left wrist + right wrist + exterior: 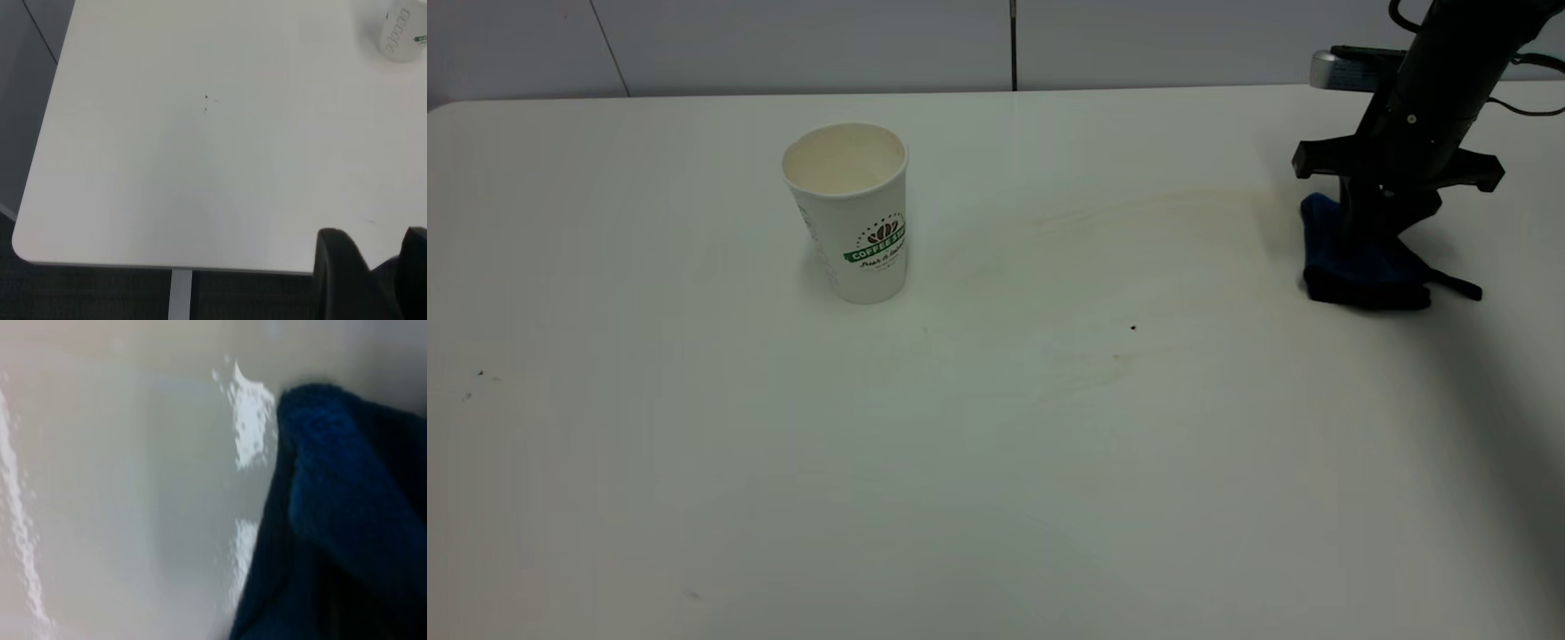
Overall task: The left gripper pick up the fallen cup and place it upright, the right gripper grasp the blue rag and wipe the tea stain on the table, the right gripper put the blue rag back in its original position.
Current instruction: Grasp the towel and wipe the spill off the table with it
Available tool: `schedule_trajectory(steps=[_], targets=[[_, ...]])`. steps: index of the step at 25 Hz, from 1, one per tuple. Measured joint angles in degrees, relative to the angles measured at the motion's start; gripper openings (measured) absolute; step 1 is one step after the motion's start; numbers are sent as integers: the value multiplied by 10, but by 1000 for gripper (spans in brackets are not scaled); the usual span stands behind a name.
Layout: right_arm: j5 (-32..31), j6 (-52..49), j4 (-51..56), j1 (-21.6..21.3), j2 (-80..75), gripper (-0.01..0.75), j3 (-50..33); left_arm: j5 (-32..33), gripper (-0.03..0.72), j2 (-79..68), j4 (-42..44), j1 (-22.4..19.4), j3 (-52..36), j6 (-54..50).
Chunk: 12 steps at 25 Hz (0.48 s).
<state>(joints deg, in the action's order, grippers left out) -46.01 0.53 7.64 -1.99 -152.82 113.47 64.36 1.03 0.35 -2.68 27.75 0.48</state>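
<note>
The white worktop (694, 462) has rounded corners and carries a white paper cup (852, 209), upright with its open mouth up and its green banner logo facing the exterior camera. Well apart from the cup, toward the worktop's right edge, a bunched dark blue rag (1352, 258) lies on the surface with its thin black strap trailing away from the cup. Between the cup and the rag the surface shows faint tan smears of tea stain (1089, 369), a longer pale streak (1138, 209) nearer the back edge, and a tiny dark speck (1133, 328).
</note>
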Motion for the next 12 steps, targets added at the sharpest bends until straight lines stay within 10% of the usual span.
schedule_trajectory(steps=[5, 12], targets=[[-92, 29, -8, 0, 15, 638, 37, 0, 240, 0, 0, 0, 0, 0], [-217, 42, 12, 0, 75, 719, 92, 0, 240, 0, 0, 0, 0, 0]])
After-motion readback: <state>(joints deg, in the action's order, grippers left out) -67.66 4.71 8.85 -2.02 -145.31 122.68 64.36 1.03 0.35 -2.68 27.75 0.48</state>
